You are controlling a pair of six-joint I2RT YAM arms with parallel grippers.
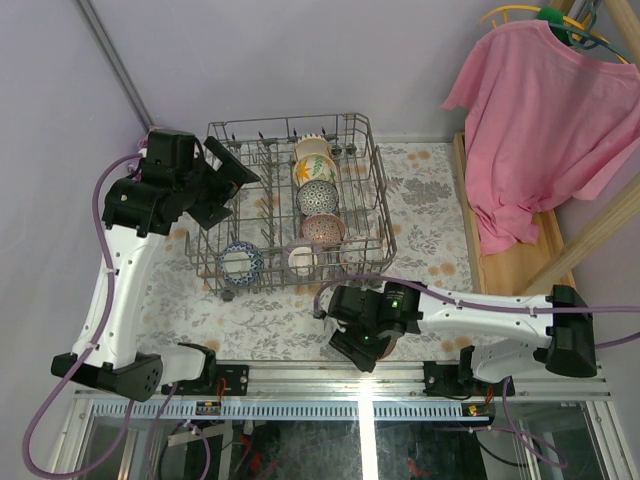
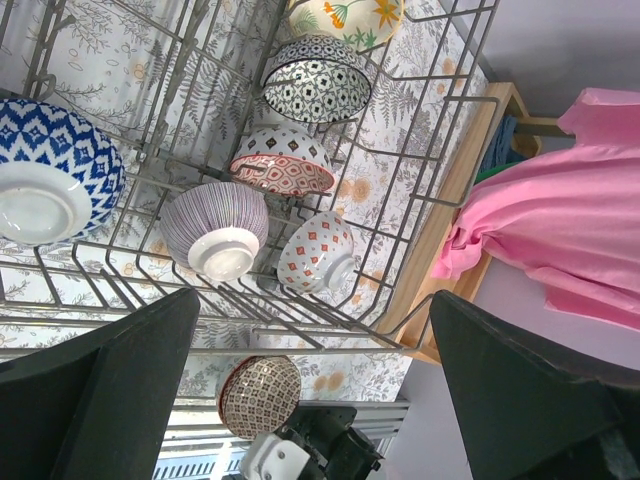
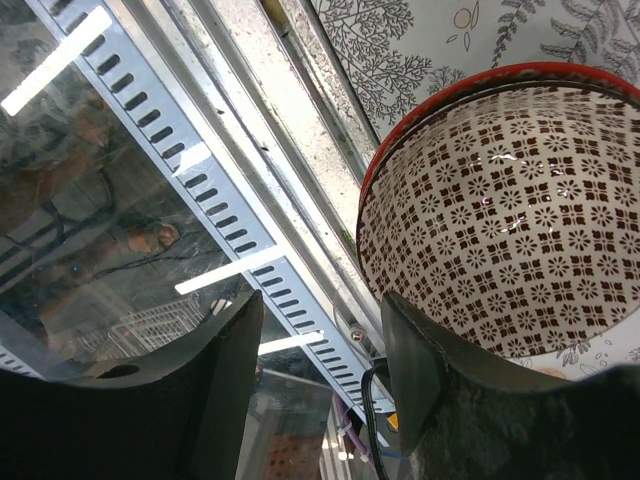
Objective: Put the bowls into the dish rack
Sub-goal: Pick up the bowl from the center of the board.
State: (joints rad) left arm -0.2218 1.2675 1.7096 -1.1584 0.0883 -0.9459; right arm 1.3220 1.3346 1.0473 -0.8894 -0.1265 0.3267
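Hovering at the rack's (image 1: 377, 190) left side, my left gripper (image 1: 228, 190) gapes wide and empty. Six or so bowls (image 1: 317, 197) already stand inside. My right gripper (image 3: 322, 305) is half open with nothing in its gap. One red-rimmed bowl (image 3: 500, 220) sits just beside it, not yet racked.

A pink T-shirt (image 1: 545, 120) hangs from a yellow hanger (image 1: 515, 12) at the right, its hem reaching a wooden ledge (image 1: 505, 272) beside the tabletop. A pale cloth (image 1: 425, 185) printed with grey ferns and orange flowers covers the tabletop. A slotted metal rail (image 1: 300, 410) runs along its near edge.
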